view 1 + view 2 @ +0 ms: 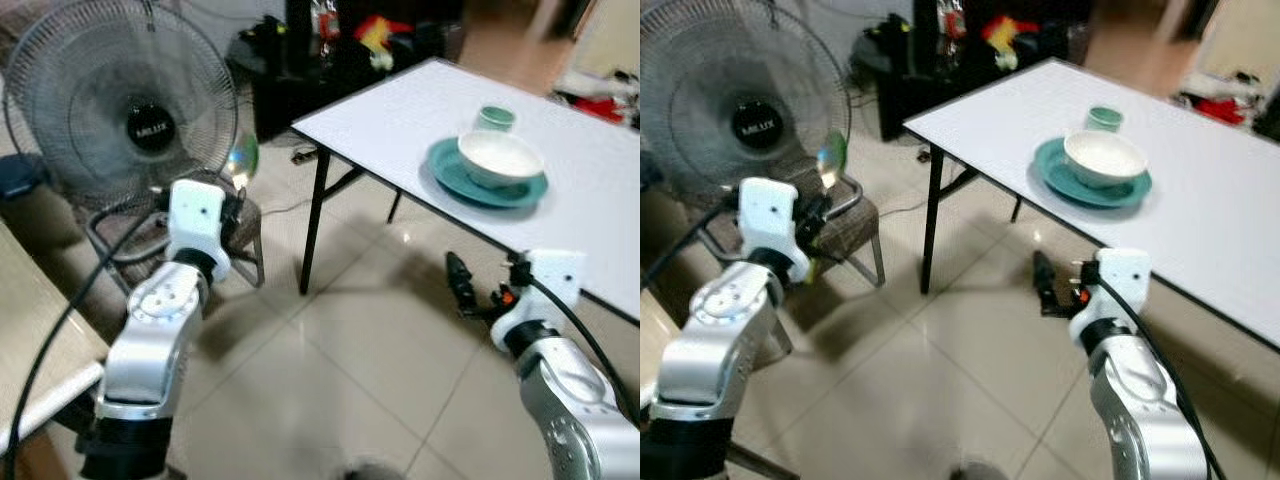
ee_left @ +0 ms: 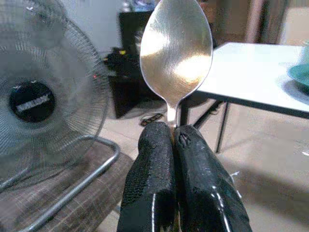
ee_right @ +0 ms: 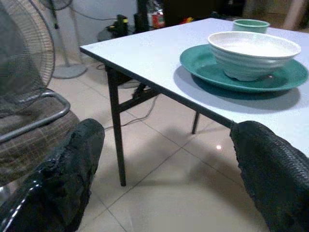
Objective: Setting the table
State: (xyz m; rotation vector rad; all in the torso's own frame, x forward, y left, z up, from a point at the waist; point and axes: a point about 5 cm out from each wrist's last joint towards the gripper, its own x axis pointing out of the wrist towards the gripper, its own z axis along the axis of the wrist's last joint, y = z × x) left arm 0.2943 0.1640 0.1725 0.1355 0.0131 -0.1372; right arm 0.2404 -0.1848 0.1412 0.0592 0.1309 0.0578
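Ahead, in the left eye view, a white table (image 1: 600, 190) stands to the right with a white bowl (image 1: 498, 158) resting on a teal plate (image 1: 455, 175) and a small green cup (image 1: 495, 117) just beyond them on the far side, while a standing fan (image 1: 120, 105) fills the far left above a chair (image 1: 245, 225); the left gripper (image 1: 238, 200) is raised before the fan, well apart from the table, and the right gripper (image 1: 468, 290) is held level, higher than the tabletop, just short of the table's near edge. Seen from the right eye, the same place setting sits untouched, with bare tabletop around the plate. Up close in the left wrist view, the fingers are pressed together on the neck of a metal spoon (image 2: 176, 53), its polished oval head standing upright above the pads; the handle is hidden between them. Light, rigid and smooth, the spoon looks liable to swivel or slip in so narrow a pinch, so a firm hold low on the stem seems wise until it is laid beside the plate. Across in the right wrist view, the two black fingers (image 3: 63, 179) stand wide apart and hold nothing, pointing toward bowl and plate.
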